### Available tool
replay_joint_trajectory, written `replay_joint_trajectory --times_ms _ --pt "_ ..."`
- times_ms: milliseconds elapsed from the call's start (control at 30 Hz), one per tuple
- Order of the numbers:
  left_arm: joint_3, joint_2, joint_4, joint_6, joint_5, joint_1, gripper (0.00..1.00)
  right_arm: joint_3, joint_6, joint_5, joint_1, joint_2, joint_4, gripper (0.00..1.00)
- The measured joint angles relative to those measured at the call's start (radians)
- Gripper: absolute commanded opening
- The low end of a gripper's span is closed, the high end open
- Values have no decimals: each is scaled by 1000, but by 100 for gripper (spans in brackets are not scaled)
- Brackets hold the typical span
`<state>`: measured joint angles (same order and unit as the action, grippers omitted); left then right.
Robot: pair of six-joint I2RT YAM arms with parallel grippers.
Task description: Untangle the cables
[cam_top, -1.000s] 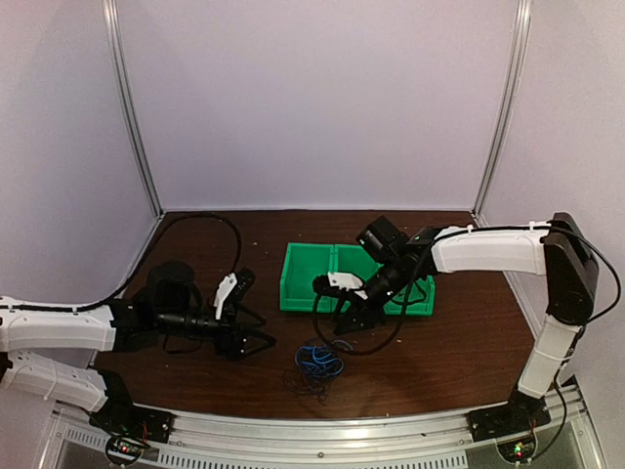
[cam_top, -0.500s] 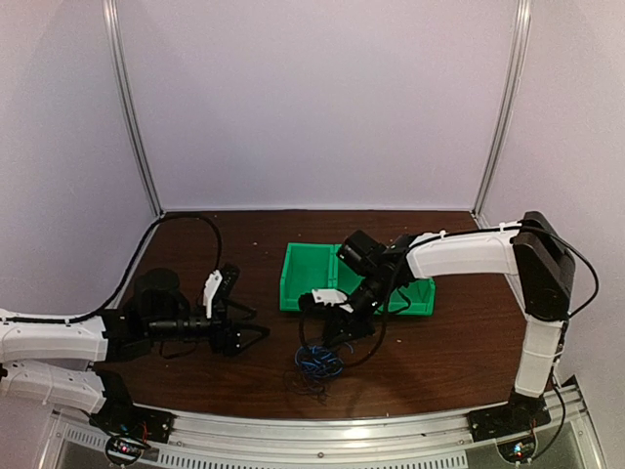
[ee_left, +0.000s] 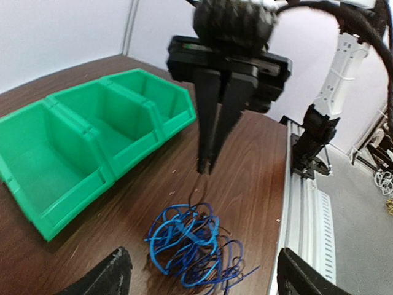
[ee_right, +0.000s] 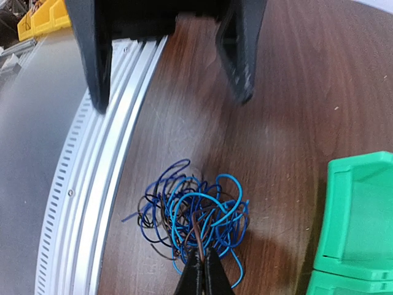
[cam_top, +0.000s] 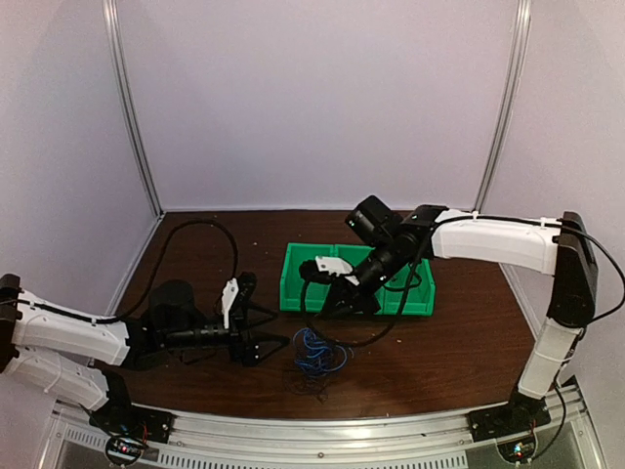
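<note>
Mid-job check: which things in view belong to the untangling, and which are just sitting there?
Part of the job:
- cables, a blue and dark tangle
- right claw, shut on one dark strand rising from the tangle
- left claw, open, beside the tangle

Just lying about:
- green bins, behind the tangle and apart from it

A dark brown wooden table (cam_top: 469, 342) stood inside plain pale lilac walls (cam_top: 312, 98) joined by two slanting aluminium posts (cam_top: 132, 107), with a perforated metal rail (cam_top: 322, 435) along its near edge and grey floor (ee_left: 350, 233) beyond.
</note>
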<state>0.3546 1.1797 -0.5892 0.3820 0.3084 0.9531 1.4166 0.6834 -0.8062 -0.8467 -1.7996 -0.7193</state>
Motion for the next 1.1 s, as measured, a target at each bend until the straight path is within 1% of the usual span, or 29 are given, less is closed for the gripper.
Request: replay_joint_trajectory --times_ms 100,200,300,400,533,600,733,767,967,1100 --pt "6 49 -121 -31 -4 27 85 46 -30 -3 0 54 -3 0" --pt "55 149 -206 -60 -11 38 82 106 -59 -15 0 76 -3 0" --pt "101 251 -299 -71 -27 44 76 135 -75 -32 0 76 -8 0" --pt "122 346 -397 -75 -50 46 59 153 -85 -52 0 75 -32 0" --pt "144 448 -481 -84 -73 48 47 199 -84 -87 0 76 -81 0" --pt "145 481 -513 -82 -78 48 37 238 -84 -103 0 76 -109 0" --pt "145 517 -552 -81 -79 48 13 309 -87 -127 0 88 -135 0" --pt "145 523 -557 -80 -80 49 12 323 -88 -134 0 93 -140 0" --pt "145 537 -569 -84 -82 50 15 453 -92 -151 1 101 -177 0" --pt "140 542 -577 -83 -88 50 15 594 -113 -183 29 97 -208 0"
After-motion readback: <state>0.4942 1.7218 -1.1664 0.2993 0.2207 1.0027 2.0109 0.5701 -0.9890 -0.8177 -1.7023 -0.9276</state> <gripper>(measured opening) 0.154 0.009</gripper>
